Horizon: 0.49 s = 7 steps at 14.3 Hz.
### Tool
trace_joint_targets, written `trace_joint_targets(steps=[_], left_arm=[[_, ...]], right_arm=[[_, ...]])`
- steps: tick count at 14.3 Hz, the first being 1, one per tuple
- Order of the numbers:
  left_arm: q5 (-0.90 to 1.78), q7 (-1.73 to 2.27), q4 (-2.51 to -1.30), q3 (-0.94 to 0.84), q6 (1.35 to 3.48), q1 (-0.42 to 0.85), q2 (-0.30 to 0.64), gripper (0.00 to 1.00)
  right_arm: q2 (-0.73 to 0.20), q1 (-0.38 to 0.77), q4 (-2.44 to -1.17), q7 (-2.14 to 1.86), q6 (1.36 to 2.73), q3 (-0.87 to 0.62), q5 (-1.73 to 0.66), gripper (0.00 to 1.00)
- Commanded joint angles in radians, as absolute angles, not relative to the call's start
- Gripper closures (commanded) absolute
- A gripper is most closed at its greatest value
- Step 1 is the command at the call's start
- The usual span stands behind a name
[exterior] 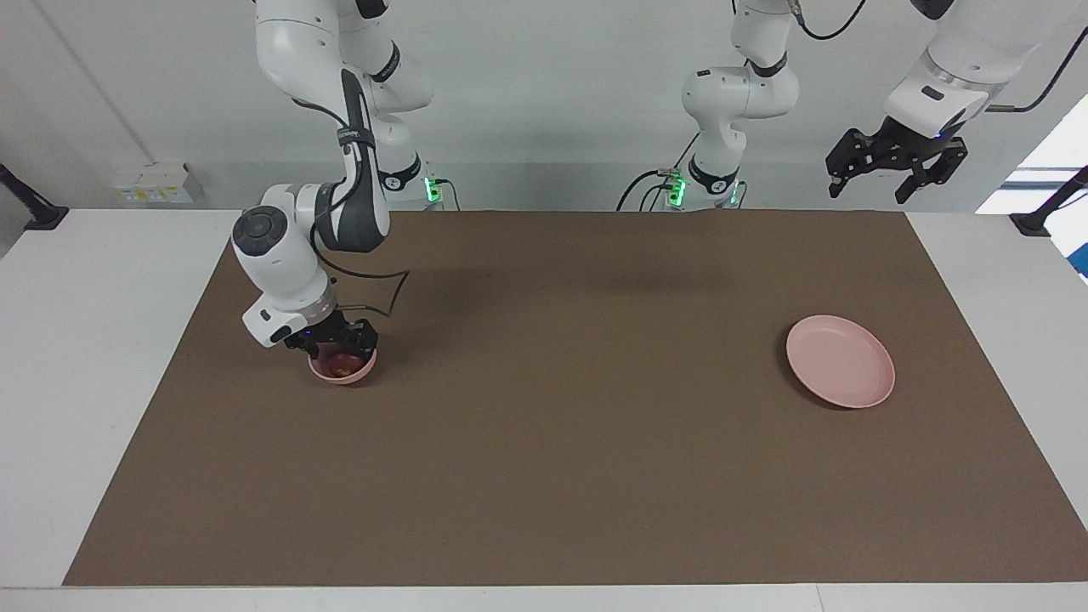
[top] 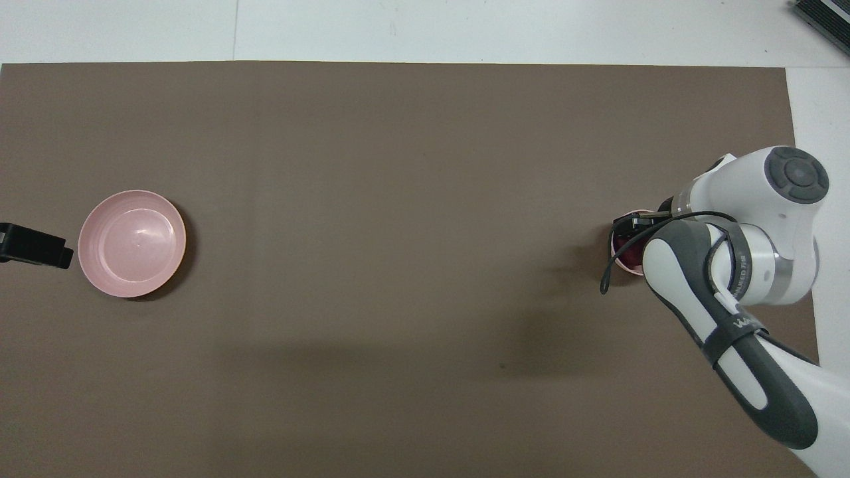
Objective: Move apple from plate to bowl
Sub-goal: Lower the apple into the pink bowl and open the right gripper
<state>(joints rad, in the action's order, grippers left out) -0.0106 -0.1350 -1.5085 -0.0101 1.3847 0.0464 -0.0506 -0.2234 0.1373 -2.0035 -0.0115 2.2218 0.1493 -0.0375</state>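
The small pink bowl (exterior: 342,372) stands on the brown mat toward the right arm's end of the table. The dark red apple (exterior: 341,363) with a yellowish patch lies inside it. My right gripper (exterior: 337,344) is low, right over the bowl and drawing away from the apple. In the overhead view the right arm covers most of the bowl (top: 625,264); only a dark red sliver of the apple (top: 624,247) shows beside the right gripper (top: 635,222). The flat pink plate (exterior: 840,361) (top: 131,242) lies empty toward the left arm's end. My left gripper (exterior: 873,189) (top: 36,247) waits open, raised high.
The brown mat (exterior: 544,442) covers most of the white table. A cable loops from the right arm's wrist down beside the bowl (exterior: 387,297).
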Motion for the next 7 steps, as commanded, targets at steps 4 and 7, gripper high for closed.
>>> trace_joint_targets(steps=[4,7], left_arm=[[-0.02,-0.126,-1.531,-0.012,1.387,0.032,-0.072,0.0],[-0.02,-0.124,-1.531,-0.012,1.387,0.032,-0.072,0.0]], right_arm=[[-0.094,0.132,-1.872,0.028,2.01,0.141,-0.011,0.0],[-0.04,0.117,-1.737,0.023,1.794,0.143,-0.012,0.0]])
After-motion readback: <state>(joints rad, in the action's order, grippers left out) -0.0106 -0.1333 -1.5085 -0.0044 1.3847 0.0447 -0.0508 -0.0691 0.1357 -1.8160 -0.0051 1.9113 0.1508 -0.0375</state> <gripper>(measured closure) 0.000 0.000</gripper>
